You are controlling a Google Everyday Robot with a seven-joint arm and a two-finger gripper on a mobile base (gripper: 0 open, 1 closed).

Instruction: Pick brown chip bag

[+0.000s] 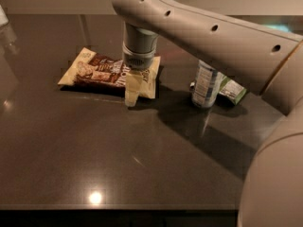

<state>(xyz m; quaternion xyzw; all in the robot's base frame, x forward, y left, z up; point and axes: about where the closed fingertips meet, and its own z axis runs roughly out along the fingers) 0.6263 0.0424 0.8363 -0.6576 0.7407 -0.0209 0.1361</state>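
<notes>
Gripper point(133, 96): points down at the chip bag's right end, near edge; how wide it stands cannot be told.
Chip bag point(94, 73): flat on the tabletop point(142, 169), extending left from the gripper.
Bottle point(205, 85): upright, well to the gripper's right.

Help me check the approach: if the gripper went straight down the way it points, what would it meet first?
Probably the cream end of the brown chip bag that the gripper hangs over. Depth is unclear, so it could meet the table just in front instead.
</notes>
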